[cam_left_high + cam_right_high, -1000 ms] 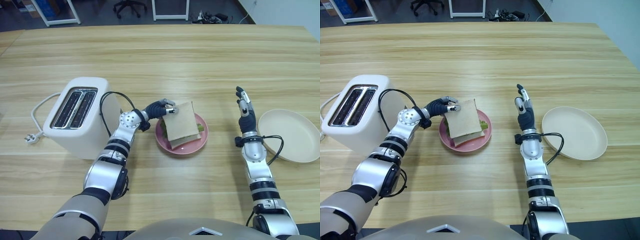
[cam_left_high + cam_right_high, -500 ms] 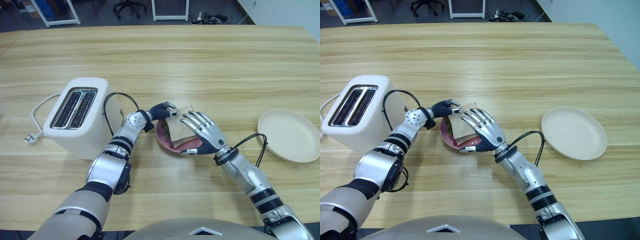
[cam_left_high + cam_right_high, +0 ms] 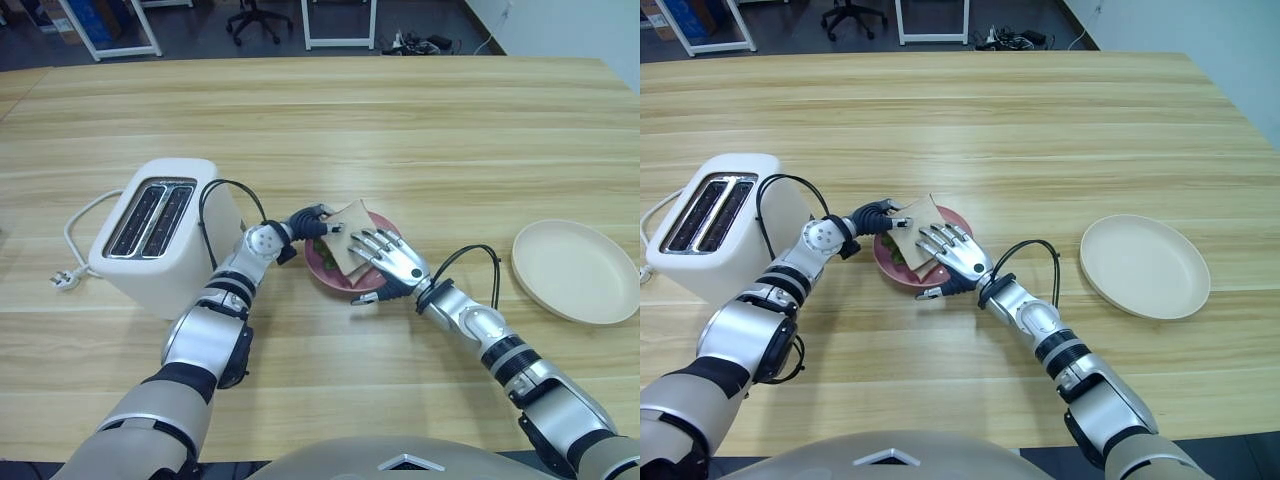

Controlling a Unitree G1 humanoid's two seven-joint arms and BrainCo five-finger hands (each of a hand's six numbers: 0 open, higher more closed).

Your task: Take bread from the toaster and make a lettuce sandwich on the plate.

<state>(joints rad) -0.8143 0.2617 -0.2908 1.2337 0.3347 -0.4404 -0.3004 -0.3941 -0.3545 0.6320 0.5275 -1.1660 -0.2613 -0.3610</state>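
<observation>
On the plate (image 3: 322, 272) beside the toaster (image 3: 160, 230), the bread slice (image 3: 350, 228) is lying over lettuce (image 3: 320, 245); the left robot hand (image 3: 310, 220) is pinching its left corner, the right robot hand (image 3: 388, 258) is resting spread-fingered on top.

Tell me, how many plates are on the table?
2. A pink plate sits in the middle of the table with the sandwich on it. A cream plate lies by itself on the robot's right, with nothing on it.
</observation>
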